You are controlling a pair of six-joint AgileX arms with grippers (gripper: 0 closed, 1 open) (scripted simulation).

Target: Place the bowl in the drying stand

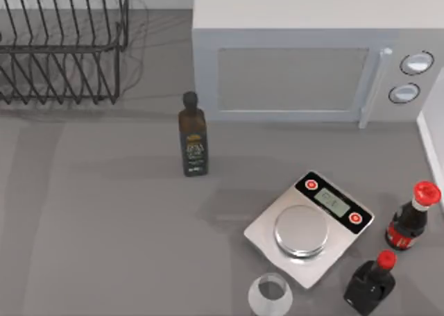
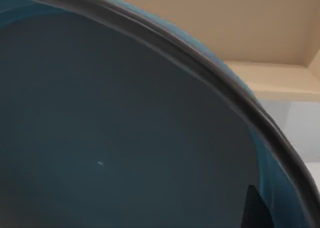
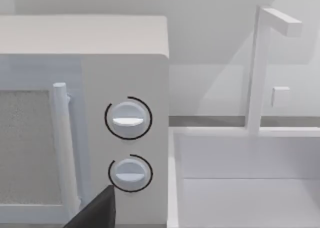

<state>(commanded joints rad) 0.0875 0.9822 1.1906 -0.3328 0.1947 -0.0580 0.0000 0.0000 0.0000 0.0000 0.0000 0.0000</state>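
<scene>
Left wrist cam is right up against the bowl point(image 2: 115, 138) — teal inside, dark rim, a dark fingertip point(image 2: 256, 210) just at its wall, so the L gripper's on it or very near; clamped or not, can't tell. Drying stand point(image 1: 62, 45) sits at table's far left, next to the microwave point(image 1: 305, 66). R gripper faces the microwave dials point(image 3: 128, 119), a dark finger point(image 3: 97, 213) showing; its state can't tell.

The bowl point(image 2: 115, 138) is big, round and teal-blue with a dark rim, seen very close in the left wrist view. The drying stand point(image 1: 62, 45), black wire, sits at eleven o'clock on the bench.
</scene>
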